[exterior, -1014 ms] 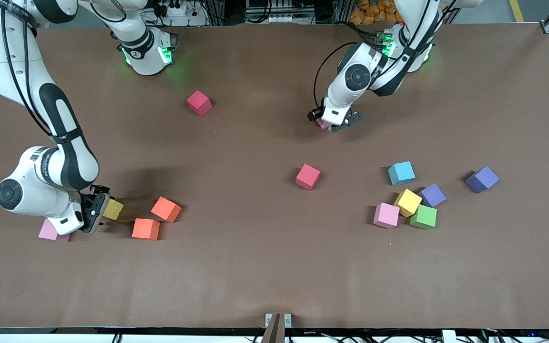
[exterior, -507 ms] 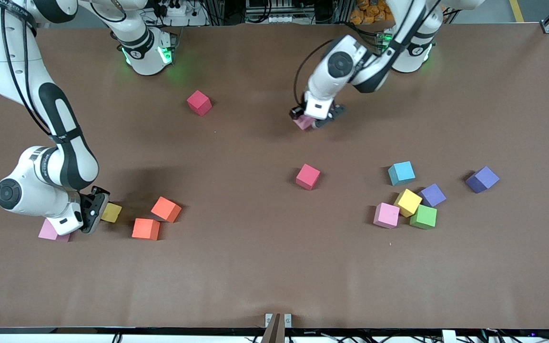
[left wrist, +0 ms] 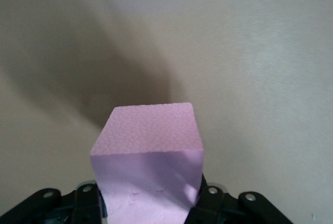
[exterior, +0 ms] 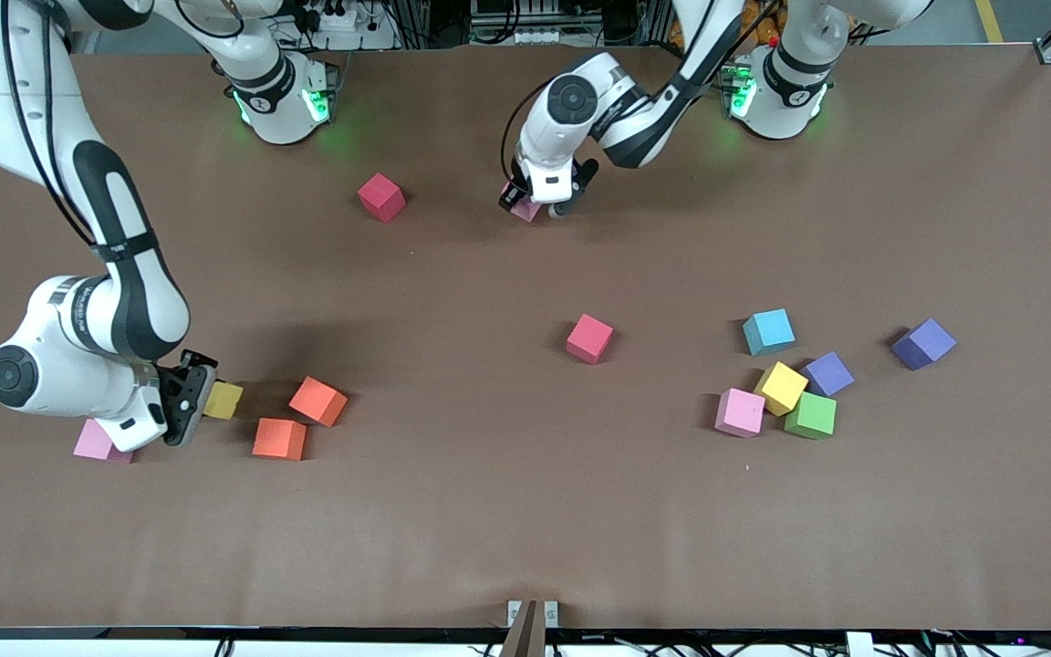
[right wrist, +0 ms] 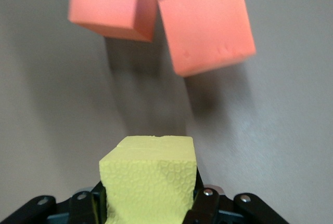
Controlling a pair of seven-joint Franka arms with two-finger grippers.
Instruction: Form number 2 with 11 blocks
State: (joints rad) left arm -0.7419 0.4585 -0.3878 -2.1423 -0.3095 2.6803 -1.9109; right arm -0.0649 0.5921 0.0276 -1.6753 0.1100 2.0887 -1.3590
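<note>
Both arms are only gathering: left gripper (exterior: 539, 203) is clamping a pink cube (left wrist: 148, 156) upper centre, right gripper (exterior: 190, 401) is pinching a yellow cube (right wrist: 151, 180) lower left, no digit is forming yet.

Thirteen cubes (exterior: 589, 338) in view, perhaps more hidden.

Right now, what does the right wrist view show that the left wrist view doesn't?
Only the right wrist view: a yellow cube shut in the right gripper, with two orange cubes on the table past it. Only the left wrist view: a pink cube clamped in the left gripper, nothing else near it. Both share the brown tabletop and a cube filling the jaws.
</note>
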